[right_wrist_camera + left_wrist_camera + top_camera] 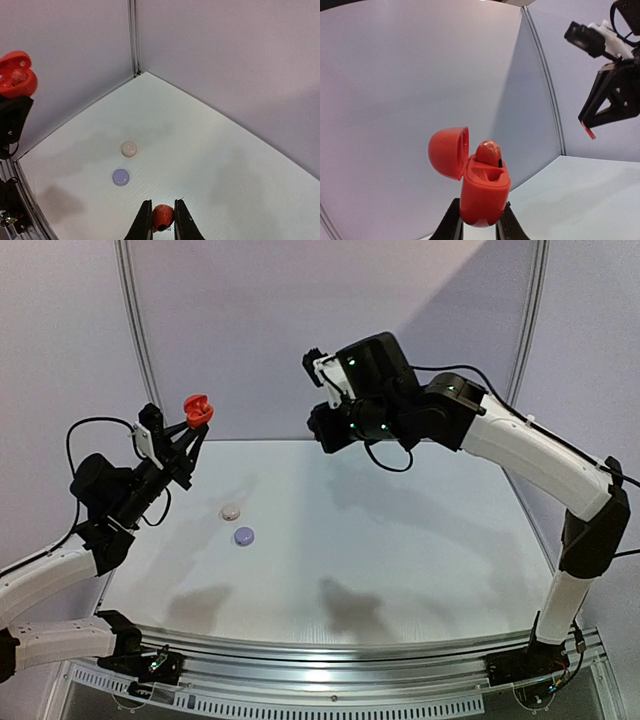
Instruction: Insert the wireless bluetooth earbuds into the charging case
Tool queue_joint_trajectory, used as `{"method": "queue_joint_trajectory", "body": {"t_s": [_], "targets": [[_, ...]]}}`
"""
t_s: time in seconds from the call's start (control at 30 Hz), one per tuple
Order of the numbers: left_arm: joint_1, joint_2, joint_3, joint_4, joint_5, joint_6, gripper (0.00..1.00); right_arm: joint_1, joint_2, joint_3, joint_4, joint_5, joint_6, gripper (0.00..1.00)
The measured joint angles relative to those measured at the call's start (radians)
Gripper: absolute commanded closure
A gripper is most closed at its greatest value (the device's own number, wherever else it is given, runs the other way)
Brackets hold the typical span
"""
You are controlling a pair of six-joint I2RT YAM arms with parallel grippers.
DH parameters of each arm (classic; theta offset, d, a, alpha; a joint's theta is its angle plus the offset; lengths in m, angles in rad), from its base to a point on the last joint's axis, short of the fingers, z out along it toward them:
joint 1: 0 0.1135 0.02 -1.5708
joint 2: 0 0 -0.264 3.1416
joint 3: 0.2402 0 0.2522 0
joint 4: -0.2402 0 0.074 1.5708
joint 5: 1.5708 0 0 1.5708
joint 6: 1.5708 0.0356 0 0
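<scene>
My left gripper (194, 426) is shut on the red charging case (197, 410) and holds it high above the table's left side, lid open. In the left wrist view the case (485, 192) sits between the fingers (451, 222), with one red earbud (488, 152) seated in it and the slot beside it bare. My right gripper (162, 222) is shut on a second red earbud (162, 217), high over the table's far middle (318, 430). It also shows in the left wrist view (590, 125). No white or lilac earbuds show.
A closed white round case (231, 511) and a closed lilac round case (244, 536) lie on the white table (400, 540) at left of centre. Both also show in the right wrist view, white (129, 149) and lilac (120, 177). Grey walls enclose the back.
</scene>
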Motion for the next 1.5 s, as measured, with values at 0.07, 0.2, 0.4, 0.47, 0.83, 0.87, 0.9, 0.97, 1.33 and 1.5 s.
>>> {"method": "queue_joint_trajectory", "body": {"t_s": [0.07, 0.2, 0.4, 0.47, 0.83, 0.87, 0.9, 0.97, 1.33, 1.5], "targets": [[0.000, 0.013, 0.039, -0.030, 0.005, 0.029, 1.00, -0.001, -0.029, 0.000, 0.066, -0.014, -0.065, 0.99], [0.000, 0.019, 0.108, -0.085, 0.010, 0.077, 1.00, -0.009, -0.046, 0.000, 0.190, -0.034, -0.178, 0.99], [0.000, 0.021, 0.162, -0.135, 0.002, 0.115, 1.00, -0.010, -0.046, 0.000, 0.326, -0.068, -0.278, 1.00], [-0.001, 0.007, 0.144, -0.129, -0.003, 0.121, 1.00, -0.003, -0.045, 0.002, 0.360, -0.067, -0.279, 1.00], [-0.054, -0.144, -0.062, 0.079, -0.078, 0.140, 1.00, 0.221, 0.076, 0.213, 0.567, 0.124, -0.358, 1.00], [-0.055, -0.146, -0.076, 0.101, -0.086, 0.141, 1.00, 0.241, 0.095, 0.235, 0.587, 0.138, -0.361, 1.00], [-0.055, -0.146, -0.094, 0.132, -0.095, 0.140, 1.00, 0.255, 0.111, 0.251, 0.603, 0.148, -0.364, 1.00], [-0.055, -0.147, -0.129, 0.166, -0.108, 0.140, 1.00, 0.278, 0.144, 0.272, 0.639, 0.171, -0.369, 1.00], [-0.046, -0.186, -0.248, 0.298, -0.185, 0.201, 1.00, 0.309, 0.367, 0.402, 0.765, 0.188, -0.375, 1.00], [-0.026, -0.191, -0.249, 0.301, -0.217, 0.163, 1.00, 0.311, 0.425, 0.414, 0.773, 0.166, -0.387, 1.00]]}}
